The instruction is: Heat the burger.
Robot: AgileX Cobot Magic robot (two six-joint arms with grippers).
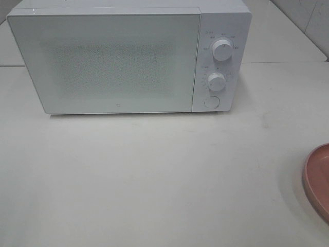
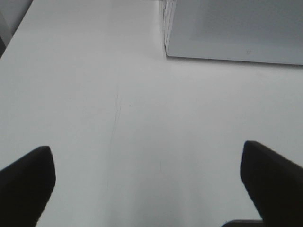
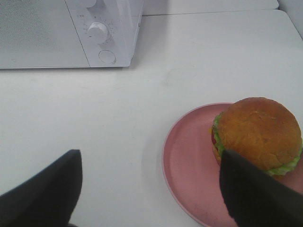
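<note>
The burger, with a golden-brown bun and green lettuce, sits on a round pink plate in the right wrist view. My right gripper is open above the table, its one finger overlapping the burger's near side. In the exterior high view only the plate's rim shows at the right edge; the burger is out of view there. The white microwave stands at the back with its door shut. My left gripper is open over bare table near the microwave's left corner.
The microwave has two dials and a round button on its right panel, also visible in the right wrist view. The white table stretches in front of it.
</note>
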